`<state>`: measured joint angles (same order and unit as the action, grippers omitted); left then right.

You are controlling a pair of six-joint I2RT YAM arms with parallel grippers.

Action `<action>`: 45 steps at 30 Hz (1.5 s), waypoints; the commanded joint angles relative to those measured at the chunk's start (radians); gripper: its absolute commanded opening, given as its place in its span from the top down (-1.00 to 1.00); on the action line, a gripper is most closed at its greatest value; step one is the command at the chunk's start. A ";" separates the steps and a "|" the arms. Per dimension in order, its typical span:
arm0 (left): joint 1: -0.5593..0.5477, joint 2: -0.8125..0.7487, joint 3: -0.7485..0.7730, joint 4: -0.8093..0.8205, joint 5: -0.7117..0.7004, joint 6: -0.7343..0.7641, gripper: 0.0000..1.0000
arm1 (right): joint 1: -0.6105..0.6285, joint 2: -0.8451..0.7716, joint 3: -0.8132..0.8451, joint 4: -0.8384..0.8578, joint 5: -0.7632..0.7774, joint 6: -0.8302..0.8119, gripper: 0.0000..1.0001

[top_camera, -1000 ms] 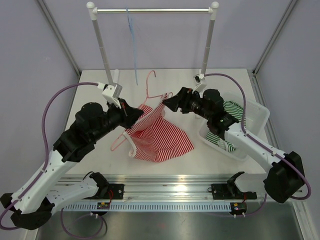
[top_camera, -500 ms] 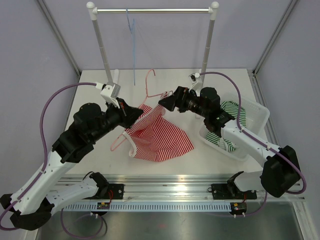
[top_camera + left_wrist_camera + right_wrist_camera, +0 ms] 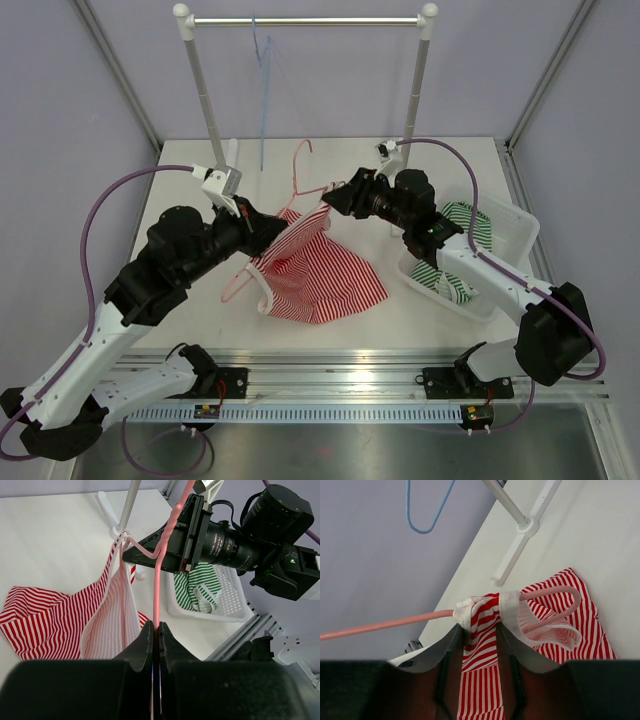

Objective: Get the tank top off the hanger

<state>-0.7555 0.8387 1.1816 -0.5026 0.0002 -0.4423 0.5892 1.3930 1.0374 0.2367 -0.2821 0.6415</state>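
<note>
right gripper (image 3: 479, 627) around tank top strap (image 3: 479, 680)

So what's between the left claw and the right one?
The pink hanger spans it, the striped tank top hanging off it by the right claw; left wrist view.

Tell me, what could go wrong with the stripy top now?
The tank top strap between the right gripper's fingers is bunched around the pink hanger's end, so a pull might snag or stretch it. The left gripper pinches only the thin hanger rod, which could twist or slip.
</note>
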 commanded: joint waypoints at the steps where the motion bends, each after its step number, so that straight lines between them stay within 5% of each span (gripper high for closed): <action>1: -0.005 -0.026 0.001 0.076 0.004 -0.001 1.00 | 0.008 -0.006 0.027 0.016 0.063 -0.029 0.29; 5: -0.005 -0.030 0.006 0.053 -0.031 0.008 1.00 | 0.008 -0.025 0.009 -0.007 0.110 -0.051 1.00; 17: -0.005 -0.076 0.009 0.006 -0.011 0.025 1.00 | -0.100 0.041 0.142 -0.283 0.344 -0.187 1.00; 27: -0.007 -0.055 0.029 0.039 0.072 0.025 1.00 | -0.173 0.149 0.289 -0.399 0.215 -0.217 1.00; 35: -0.008 0.049 0.105 0.249 0.052 0.036 1.00 | -0.144 -0.009 0.107 -0.072 -0.420 0.001 1.00; 41: -0.015 0.203 0.205 0.429 -0.057 0.088 1.00 | 0.023 -0.205 0.113 -0.172 -0.445 -0.069 1.00; 45: -0.015 0.289 0.300 0.473 -0.147 0.116 1.00 | 0.083 -0.288 0.061 -0.328 -0.293 -0.164 1.00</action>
<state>-0.7658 1.0969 1.3762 -0.1856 -0.0460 -0.3717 0.6502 1.1595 1.1183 -0.0051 -0.6456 0.5598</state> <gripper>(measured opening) 0.024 0.011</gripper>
